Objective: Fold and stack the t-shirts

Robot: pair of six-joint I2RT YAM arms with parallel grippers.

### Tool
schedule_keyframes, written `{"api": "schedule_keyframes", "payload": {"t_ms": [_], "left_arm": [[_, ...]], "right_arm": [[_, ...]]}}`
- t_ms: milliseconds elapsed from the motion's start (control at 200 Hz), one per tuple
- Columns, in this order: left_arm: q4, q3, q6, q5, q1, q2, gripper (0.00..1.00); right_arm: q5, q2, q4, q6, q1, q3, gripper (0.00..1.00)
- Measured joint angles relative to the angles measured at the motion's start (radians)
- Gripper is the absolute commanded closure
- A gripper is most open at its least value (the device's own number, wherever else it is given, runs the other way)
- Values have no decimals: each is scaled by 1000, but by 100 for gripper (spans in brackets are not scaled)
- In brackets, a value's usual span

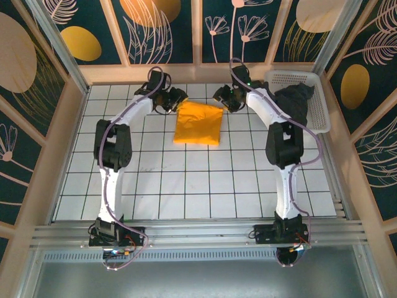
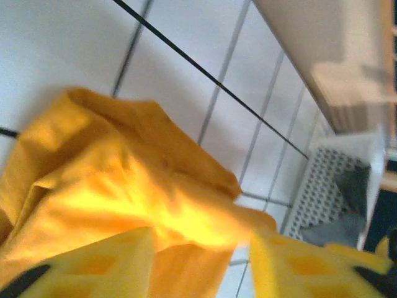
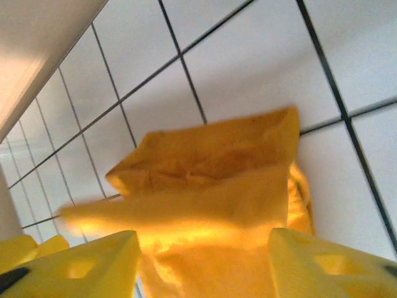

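Orange t-shirt (image 1: pixel 198 124): lies at the far centre of the tiled table (image 1: pixel 205 186), folded to a compact rectangle. I judge this fold done or nearly so. Its far edge looks rumpled in both wrist views.
Left gripper (image 1: pixel 175 99): sits at the shirt's far left corner. In the wrist view its fingers (image 2: pixel 105 264) stand apart with cloth lying between and beyond them, and I see nothing pinched.
Right gripper (image 1: pixel 222 96): sits at the far right corner. Its fingers (image 3: pixel 93 261) are likewise spread over the cloth, not clamped on it.
Charcoal t-shirt (image 1: pixel 294 102): bunched and unfolded, draped in and over the white lattice basket (image 1: pixel 321 105) at the far right.
Done: one shirt of two folded, by my judgement.
Left: lift the charcoal shirt out of the basket, spread it, fold it, then set one shirt on the other.
Progress: I put it a little under half.
Watch: the rumpled far edge may want smoothing before I stack anything on it.
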Motion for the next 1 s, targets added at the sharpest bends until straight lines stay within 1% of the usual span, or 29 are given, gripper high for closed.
{"api": "schedule_keyframes", "payload": {"t_ms": [55, 115, 155, 190, 290, 390, 455, 510, 601, 706, 881, 1001], "left_arm": [[-32, 39, 7, -20, 4, 24, 42], [-52, 38, 7, -39, 6, 15, 42], [-41, 8, 6, -47, 6, -12, 43], [-19, -55, 1, -54, 5, -57, 43], [50, -323, -43, -59, -11, -251, 44], [149, -584, -119, -47, -67, -443, 43], [241, -733, -187, -35, -128, -534, 37], [313, -826, -251, -34, -183, -572, 33], [413, -919, -345, -29, -262, -566, 31], [500, -934, -432, -35, -297, -512, 30], [595, -909, -531, -74, -300, -409, 31], [638, -884, -585, -101, -300, -346, 35]], "right_arm": [[-3, 26, -12, -28, -14, 50, 37], [-3, 21, -22, -56, -26, 64, 37], [-2, 4, -23, -72, -31, 60, 37], [1, -21, -13, -81, -35, 34, 37], [5, -171, 31, -95, -35, -165, 38], [11, -391, 100, -84, -22, -454, 38], [14, -541, 149, -63, -4, -631, 38], [20, -664, 196, -31, 15, -766, 38], [19, -838, 256, 26, 36, -946, 38], [16, -962, 293, 86, 34, -1076, 38], [15, -995, 302, 135, 30, -1111, 39], [12, -995, 305, 146, 30, -1111, 39]]}}
